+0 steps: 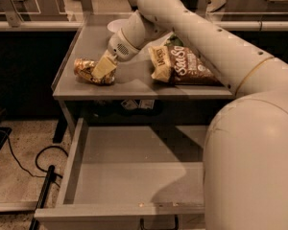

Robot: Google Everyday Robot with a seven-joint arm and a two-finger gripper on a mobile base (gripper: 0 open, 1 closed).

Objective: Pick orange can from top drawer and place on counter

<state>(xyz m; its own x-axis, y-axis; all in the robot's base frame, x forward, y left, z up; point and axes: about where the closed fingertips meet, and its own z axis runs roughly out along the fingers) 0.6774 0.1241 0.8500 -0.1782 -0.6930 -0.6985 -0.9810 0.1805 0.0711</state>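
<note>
Gripper (pixel 103 68) was over left part of counter (pixel 134 88), clamped on right end of orange can (pixel 85 70); one pale finger lay across can. Can lay on its side, at counter surface near front-left corner, dented. Arm (pixel 206 37) reached in from right, crossing above snack bag (pixel 182 68), which lay flat at centre-right of counter, well apart from can. White bowl (pixel 116 26) sat at back, partly hidden behind wrist. Top drawer (pixel 73 162) stood pulled out below counter. Black cable (pixel 24 164) on floor at left.
</note>
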